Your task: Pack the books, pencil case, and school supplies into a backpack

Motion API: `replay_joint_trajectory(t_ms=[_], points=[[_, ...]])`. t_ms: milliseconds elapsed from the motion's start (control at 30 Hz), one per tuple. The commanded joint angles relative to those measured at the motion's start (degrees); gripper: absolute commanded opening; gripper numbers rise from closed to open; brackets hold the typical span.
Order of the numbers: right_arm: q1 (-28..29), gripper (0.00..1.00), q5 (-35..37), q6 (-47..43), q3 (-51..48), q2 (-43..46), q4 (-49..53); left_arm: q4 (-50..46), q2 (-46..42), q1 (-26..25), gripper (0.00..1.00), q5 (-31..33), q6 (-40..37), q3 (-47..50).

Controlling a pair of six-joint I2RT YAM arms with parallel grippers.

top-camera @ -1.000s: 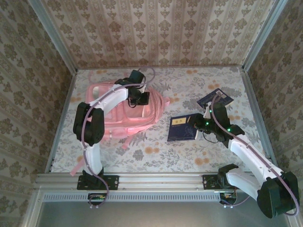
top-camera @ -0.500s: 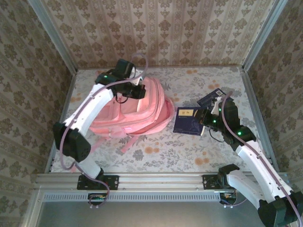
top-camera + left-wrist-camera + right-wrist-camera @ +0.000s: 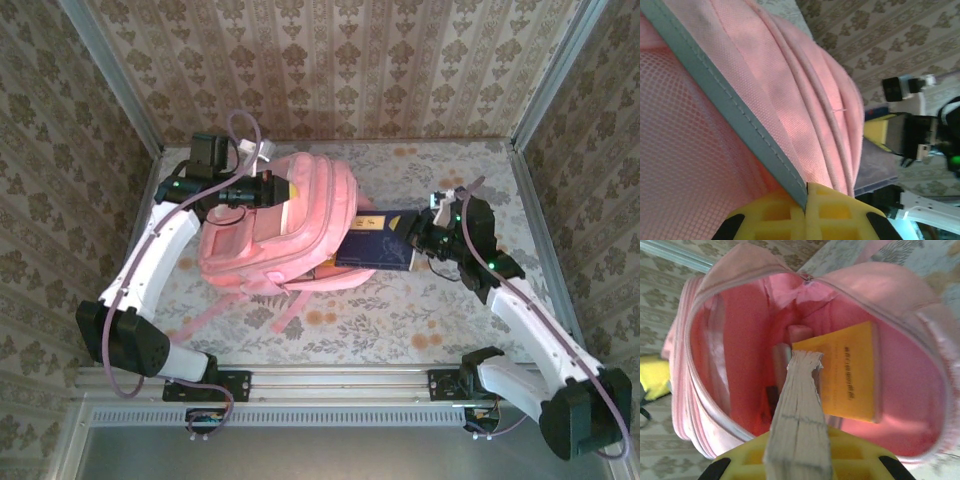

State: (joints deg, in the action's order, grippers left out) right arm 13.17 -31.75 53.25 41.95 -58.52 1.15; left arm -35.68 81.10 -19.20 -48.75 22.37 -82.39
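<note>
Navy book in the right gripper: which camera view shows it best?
Top external: the navy book shows most of its cover, one end in the backpack mouth, the other held by the right gripper. Right wrist gives its page edges end-on in the jaws. Left wrist gives a part of it past the backpack's side.

Navy book (image 3: 378, 250): left end hidden inside the mouth of the backpack (image 3: 285, 225); in the right wrist view its page edge is blurred and runs off the bottom edge, as do the yellow pads of the right claw (image 3: 799, 456). Orange-yellow book (image 3: 850, 372): near corner hidden behind those pages, print too small to read; dark item (image 3: 772, 396) deeper inside too dim to tell. Left claw (image 3: 806, 202): cut off by the bottom edge, pink fabric running past the top and left edges.
</note>
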Motion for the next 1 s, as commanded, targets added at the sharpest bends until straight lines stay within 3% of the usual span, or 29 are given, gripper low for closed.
replay_joint_trajectory(t_ms=[0, 267, 500, 533, 633, 733, 867, 967], points=[[0.5, 0.0, -5.2, 8.7, -0.1, -5.6, -14.5, 11.5, -4.8, -0.4, 0.0, -9.0, 2.3, -1.4], [7.8, 0.0, 1.8, 7.0, 5.5, -19.0, -19.3, 13.7, -6.1, -0.4, 0.0, -10.8, 4.0, -0.9], [17.5, 0.02, 4.6, 7.3, 19.4, -36.6, -20.0, 15.1, -6.9, -0.3, 0.0, -10.9, 4.6, 0.6], [18.7, 0.1, 5.3, 7.2, 21.3, -38.9, -19.2, 15.1, -7.1, -0.3, 0.0, -10.7, 4.5, 0.8], [21.5, 0.49, 6.2, 4.8, 27.9, -45.4, -13.0, 14.8, -7.4, 0.1, 0.0, -9.6, 4.4, 1.8], [21.3, 0.69, 8.6, 2.4, 28.2, -45.7, -7.8, 14.5, -8.0, 0.3, 0.0, -8.4, 4.6, 2.4], [20.1, 0.89, 14.4, -3.8, 26.0, -40.2, -1.0, 13.8, -8.2, 0.5, 0.0, -7.2, 4.3, 2.8], [19.6, 0.91, 16.6, -8.1, 26.2, -37.4, 4.6, 14.1, -7.8, 0.7, 0.0, -6.7, 4.9, 3.0]])
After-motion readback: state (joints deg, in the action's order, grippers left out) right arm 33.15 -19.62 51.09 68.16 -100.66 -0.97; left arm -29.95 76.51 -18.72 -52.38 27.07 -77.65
